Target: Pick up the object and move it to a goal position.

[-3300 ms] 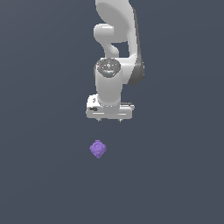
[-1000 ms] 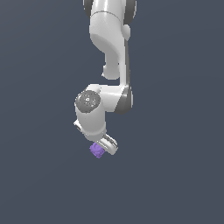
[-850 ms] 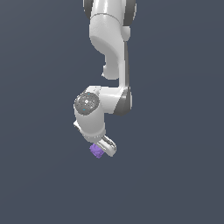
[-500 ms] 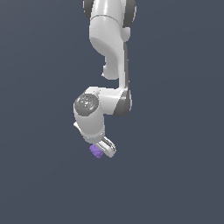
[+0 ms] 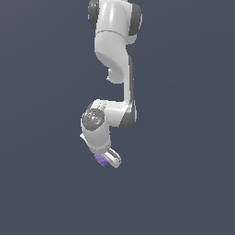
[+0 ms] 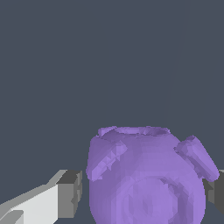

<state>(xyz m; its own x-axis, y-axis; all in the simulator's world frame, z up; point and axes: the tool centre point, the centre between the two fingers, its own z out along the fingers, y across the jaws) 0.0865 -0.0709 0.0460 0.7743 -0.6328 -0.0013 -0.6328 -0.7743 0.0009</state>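
Observation:
The object (image 5: 99, 159) is a small purple knobbly lump low in the exterior view, half hidden behind the white gripper (image 5: 107, 159), which is tilted down over it. In the wrist view the object (image 6: 146, 179) fills the space between the two fingers. A thin strip of background shows between it and one grey-tipped finger (image 6: 69, 193). One of its bumps overlaps the other finger (image 6: 217, 190) at the picture's edge. The jaws stand apart, one on each side of the lump, so the gripper is open around it.
The white arm (image 5: 114, 59) comes down from the top of the exterior view and bends at the wrist (image 5: 95, 120). A plain dark grey ground lies all around.
Since 3.3 s ago the arm has bent and come down from above the object to straddle it. Over the last second the wrist sinks slightly lower. The object stays where it was.

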